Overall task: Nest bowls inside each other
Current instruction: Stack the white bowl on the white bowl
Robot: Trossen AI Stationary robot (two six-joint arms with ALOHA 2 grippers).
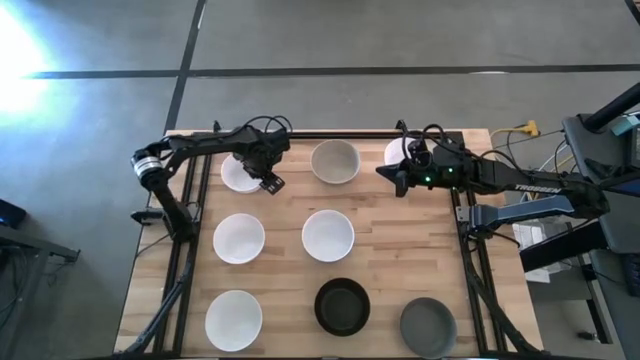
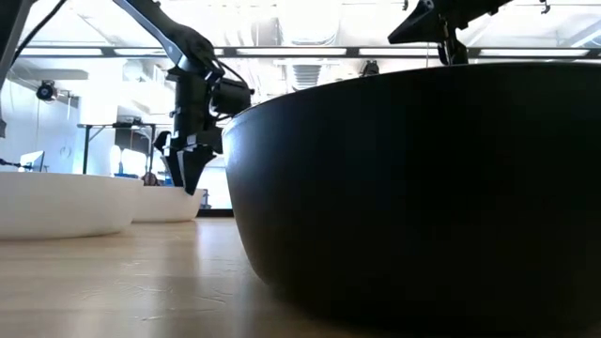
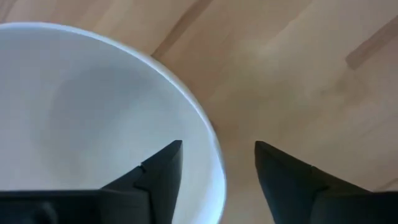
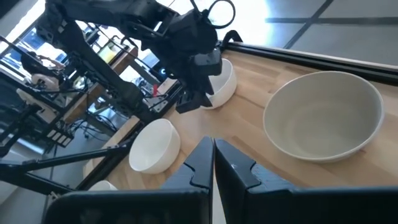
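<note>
From above, your wooden table (image 1: 400,260) carries bowls in rows. At the far edge, a white bowl (image 1: 238,174) sits under the left gripper (image 1: 270,183), a beige-grey bowl (image 1: 335,161) stands in the middle, and another white bowl (image 1: 394,152) is partly hidden behind the right gripper (image 1: 392,178). Two white bowls (image 1: 239,238) (image 1: 328,235) fill the middle row; the near row holds a white bowl (image 1: 233,319), a black bowl (image 1: 342,306) and a dark grey bowl (image 1: 428,326).

At table level, the black bowl (image 2: 423,188) fills most of your view; the left gripper (image 2: 191,178) hangs over a white bowl's (image 2: 174,204) rim.

On your left wrist, the fingers (image 3: 163,171) stand apart, straddling the white bowl's (image 3: 93,118) rim, one inside, one outside.

On your right wrist, the fingers (image 4: 202,163) are pressed together, holding nothing, with the beige-grey bowl (image 4: 323,115) beyond them.
</note>
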